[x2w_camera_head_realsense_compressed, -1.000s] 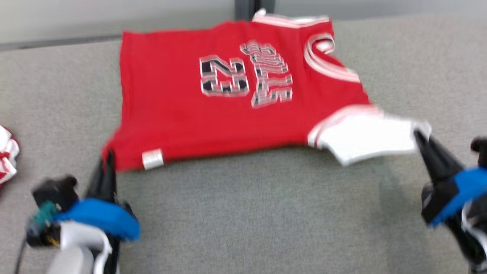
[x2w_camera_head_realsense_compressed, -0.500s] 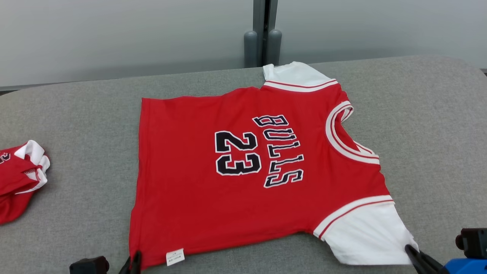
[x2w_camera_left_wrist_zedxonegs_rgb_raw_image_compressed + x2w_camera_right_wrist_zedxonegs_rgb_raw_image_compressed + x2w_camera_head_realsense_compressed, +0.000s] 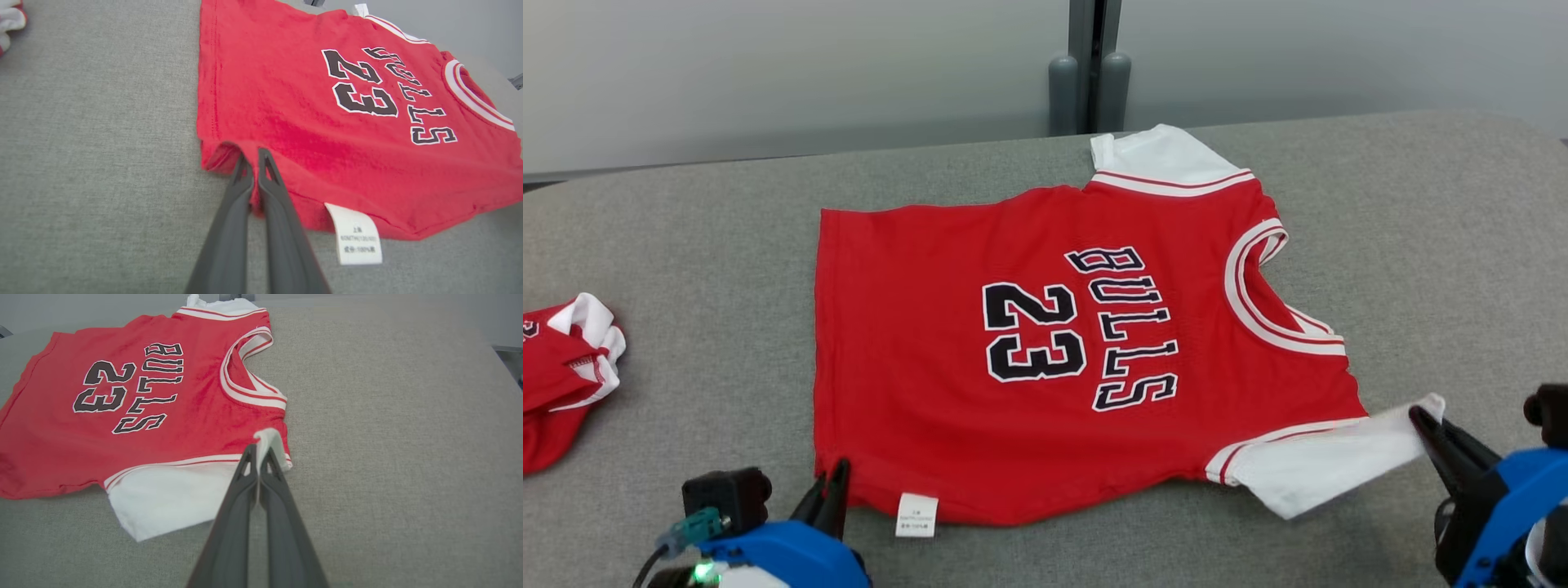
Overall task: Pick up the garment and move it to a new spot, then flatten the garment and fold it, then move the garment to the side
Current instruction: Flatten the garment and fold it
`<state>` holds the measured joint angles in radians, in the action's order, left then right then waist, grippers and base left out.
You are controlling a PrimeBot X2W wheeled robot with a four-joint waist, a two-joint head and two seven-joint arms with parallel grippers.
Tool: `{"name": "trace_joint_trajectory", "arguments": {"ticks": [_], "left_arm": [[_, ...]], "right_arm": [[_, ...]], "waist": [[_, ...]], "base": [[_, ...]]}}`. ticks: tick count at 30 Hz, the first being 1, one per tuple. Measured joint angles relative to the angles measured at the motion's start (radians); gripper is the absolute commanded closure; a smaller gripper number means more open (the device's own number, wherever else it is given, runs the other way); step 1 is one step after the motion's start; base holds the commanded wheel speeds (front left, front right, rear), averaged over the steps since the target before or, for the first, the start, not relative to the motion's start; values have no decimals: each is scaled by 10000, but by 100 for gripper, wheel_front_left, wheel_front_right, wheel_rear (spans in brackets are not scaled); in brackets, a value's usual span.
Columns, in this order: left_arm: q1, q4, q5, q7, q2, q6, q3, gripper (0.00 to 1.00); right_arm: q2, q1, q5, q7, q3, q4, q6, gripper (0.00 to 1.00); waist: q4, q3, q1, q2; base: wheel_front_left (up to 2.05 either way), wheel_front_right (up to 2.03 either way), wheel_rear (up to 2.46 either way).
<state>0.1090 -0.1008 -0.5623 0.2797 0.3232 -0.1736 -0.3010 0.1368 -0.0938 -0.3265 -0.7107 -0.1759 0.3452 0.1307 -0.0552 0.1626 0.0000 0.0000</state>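
Two hands grip the garment (image 3: 947, 425), which lies face-up on the grey surface (image 3: 1421, 245). The left hand (image 3: 832, 490) is clamped on the red hem corner (image 3: 216, 159), the right hand (image 3: 1419, 415) on the white sleeve (image 3: 1323, 465) tip. Risk: uneven pulling may slip the thin sleeve edge free or bunch the near hem.

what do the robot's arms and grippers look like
Both the left gripper and right gripper have two long, slim, dark grey fingers tapering to points, with triangular cut-outs near the tips. A bright blue housing sits behind each. By the left one: a black block, teal plug and dark cable.
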Motion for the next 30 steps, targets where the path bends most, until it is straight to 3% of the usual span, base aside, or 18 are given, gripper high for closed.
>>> {"name": "trace_joint_trajectory", "arguments": {"ticks": [13,27,28,29,30], "left_arm": [[-2989,1620,-186,-121,-433,272,268,100],[-4048,2986,-98,-625,-763,497,67,100],[-4055,3028,-100,-717,-798,514,61,72],[-4090,3049,-100,-849,-846,514,65,0],[-4152,3072,-100,-995,-907,514,82,0]], "right_arm": [[1256,3184,-387,318,1081,-2029,0,100],[1802,5341,-725,1384,2056,-3779,0,100],[1802,5425,-727,1496,2084,-3896,0,89],[1799,5474,-742,1641,2088,-3965,0,0],[1785,5531,-752,1804,2063,-4050,0,0]], "waist": [[178,1158,2,0],[535,1975,2,0],[568,1991,2,0],[603,1998,2,0],[640,1995,1,0]], "base": [[0,0,0],[0,0,0],[0,0,0],[0,0,0],[0,0,0]]}}
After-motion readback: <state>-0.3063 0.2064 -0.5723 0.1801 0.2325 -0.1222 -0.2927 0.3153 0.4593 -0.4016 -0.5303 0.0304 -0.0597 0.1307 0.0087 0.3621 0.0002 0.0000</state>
